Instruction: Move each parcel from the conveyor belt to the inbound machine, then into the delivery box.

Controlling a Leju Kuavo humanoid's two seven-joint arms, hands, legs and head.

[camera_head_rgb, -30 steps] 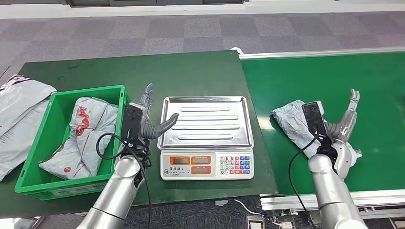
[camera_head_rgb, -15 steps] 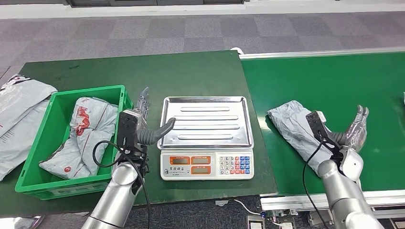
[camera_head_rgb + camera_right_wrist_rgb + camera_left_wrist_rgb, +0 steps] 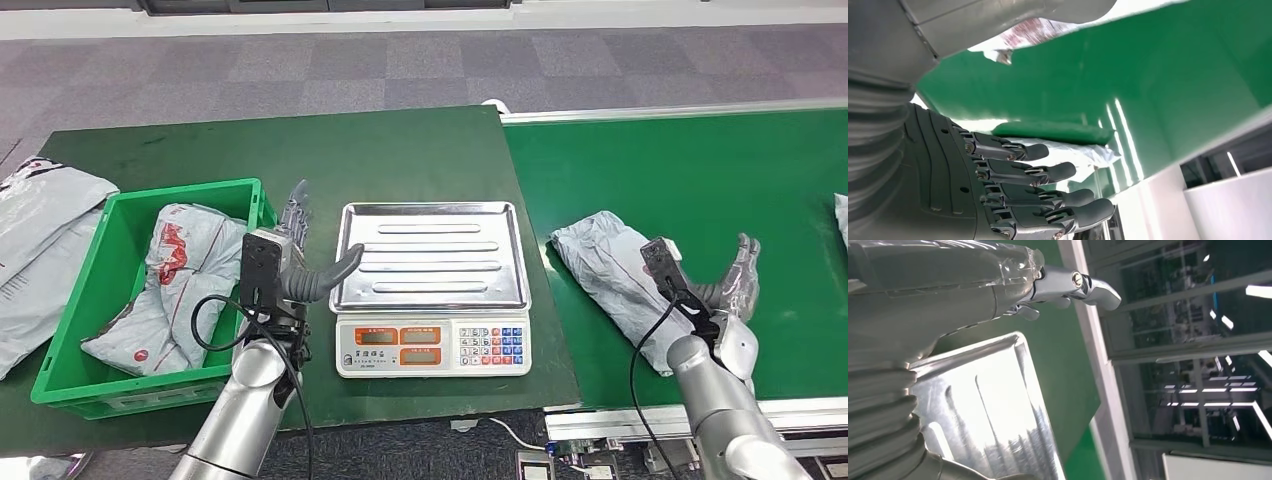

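Parcel is seen lying crumpled on the belt, right hand held just beside it with fingers spread and empty, left hand raised empty and open between bin and scale.

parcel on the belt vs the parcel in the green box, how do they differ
The parcel on the belt lies flat on the conveyor belt beside the right hand, grey with red print on its visible side. The parcel in the green box is crumpled against the box wall and shows red print. Both are grey plastic mailer bags; the scale tray between them holds neither.
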